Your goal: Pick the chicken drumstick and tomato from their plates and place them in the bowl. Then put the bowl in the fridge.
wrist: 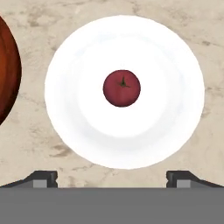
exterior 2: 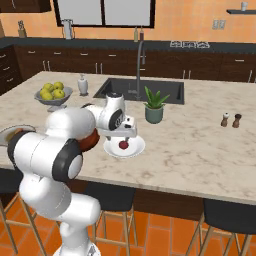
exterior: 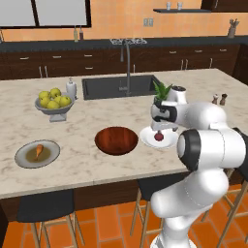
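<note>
While the tomato sat at the centre of its white plate, I had the gripper poised above it, jaws spread wide and holding nothing. The wooden bowl just beside the plate looked empty, and the drumstick lay on the grey plate farther left. I judged nothing moved yet; the fridge step remained.

I see flat, even, bright light across both base views, with only faint soft shadows under the wooden bowl and the footed bowl of apples left of it. In my hand view the white plate is nearly blown out, everything rendered sharp, without blur or edge distortion.
</note>
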